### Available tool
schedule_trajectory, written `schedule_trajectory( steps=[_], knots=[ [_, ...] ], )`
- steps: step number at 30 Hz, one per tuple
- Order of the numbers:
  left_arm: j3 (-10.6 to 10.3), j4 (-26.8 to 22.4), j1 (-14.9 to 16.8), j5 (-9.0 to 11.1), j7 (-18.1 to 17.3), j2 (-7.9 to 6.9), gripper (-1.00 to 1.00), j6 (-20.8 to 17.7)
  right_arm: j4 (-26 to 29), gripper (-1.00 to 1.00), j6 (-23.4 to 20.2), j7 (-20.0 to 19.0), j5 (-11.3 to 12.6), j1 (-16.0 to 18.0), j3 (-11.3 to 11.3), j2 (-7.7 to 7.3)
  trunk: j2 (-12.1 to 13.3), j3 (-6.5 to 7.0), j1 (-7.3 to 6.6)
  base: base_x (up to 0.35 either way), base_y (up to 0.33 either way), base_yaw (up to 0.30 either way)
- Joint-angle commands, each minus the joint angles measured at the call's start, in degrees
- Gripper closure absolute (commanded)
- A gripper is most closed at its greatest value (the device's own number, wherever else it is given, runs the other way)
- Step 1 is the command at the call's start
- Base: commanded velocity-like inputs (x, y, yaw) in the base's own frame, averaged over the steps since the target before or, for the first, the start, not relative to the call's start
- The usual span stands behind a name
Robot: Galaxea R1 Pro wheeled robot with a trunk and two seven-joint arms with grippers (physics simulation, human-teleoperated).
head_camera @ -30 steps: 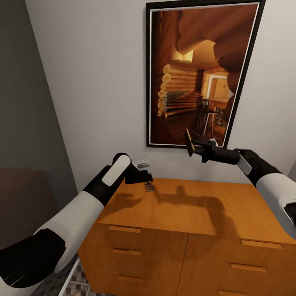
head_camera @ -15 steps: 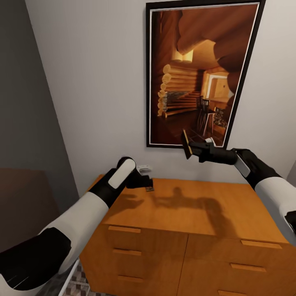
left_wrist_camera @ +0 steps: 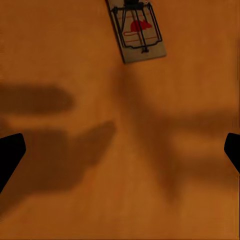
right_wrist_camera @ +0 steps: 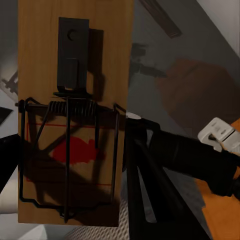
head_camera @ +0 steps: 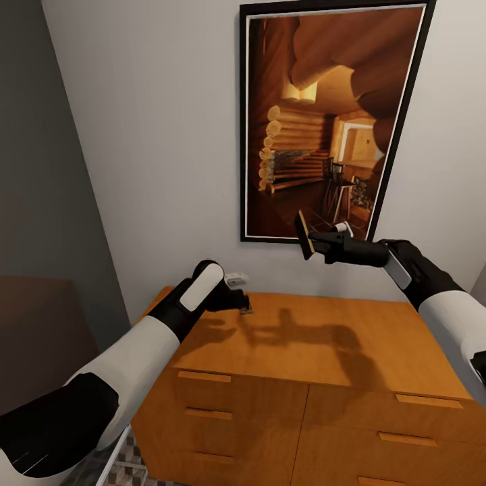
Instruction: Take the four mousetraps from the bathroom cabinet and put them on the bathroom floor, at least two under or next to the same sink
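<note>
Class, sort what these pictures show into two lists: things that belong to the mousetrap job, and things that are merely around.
Part of the job:
- mousetrap held up by the right gripper
- mousetrap lying on the cabinet top, by the left gripper
- cabinet
- bathroom floor

Merely around:
- framed picture of a log cabin
- white part on the left wrist

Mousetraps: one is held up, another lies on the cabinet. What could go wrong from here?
1. The right end effector holds its mousetrap high in front of the framed picture; if the grip slips, it would likely drop onto the cabinet.
2. The left end effector is open above the top, the second mousetrap well off its centre; closing now would probably miss.
</note>
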State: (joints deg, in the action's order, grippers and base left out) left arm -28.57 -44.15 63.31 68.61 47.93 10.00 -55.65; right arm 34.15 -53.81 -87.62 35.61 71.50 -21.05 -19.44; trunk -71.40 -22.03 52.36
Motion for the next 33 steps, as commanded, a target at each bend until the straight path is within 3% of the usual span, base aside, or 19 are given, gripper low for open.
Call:
schedule_trajectory(
  steps=[1, 21, 33],
  knots=[
    [-0.09, 0.02, 0.06, 0.55, 0.57, 0.00, -1.00, 1.21, 0.00, 1.00, -0.98, -0.29, 0.26, -0.27, -0.31, -0.07, -0.05, -0.07, 0.00, 0.000, 0.000, 0.000],
    [0.17, 0.78, 0.06, 0.64, 0.15, 0.00, -1.00, 6.45, 0.04, 1.00, -0.95, -0.27, 0.43, -2.03, -0.30, -0.07, -0.05, -0.07, 0.00, 0.054, -0.085, -0.037],
    [0.20, 2.72, 0.06, 0.60, 0.22, -0.09, -1.00, 6.56, 0.07, 1.00, -0.95, -0.27, 0.43, -2.21, -0.29, -0.07, -0.05, -0.07, 0.00, 0.002, -0.003, -0.002]
  ],
)
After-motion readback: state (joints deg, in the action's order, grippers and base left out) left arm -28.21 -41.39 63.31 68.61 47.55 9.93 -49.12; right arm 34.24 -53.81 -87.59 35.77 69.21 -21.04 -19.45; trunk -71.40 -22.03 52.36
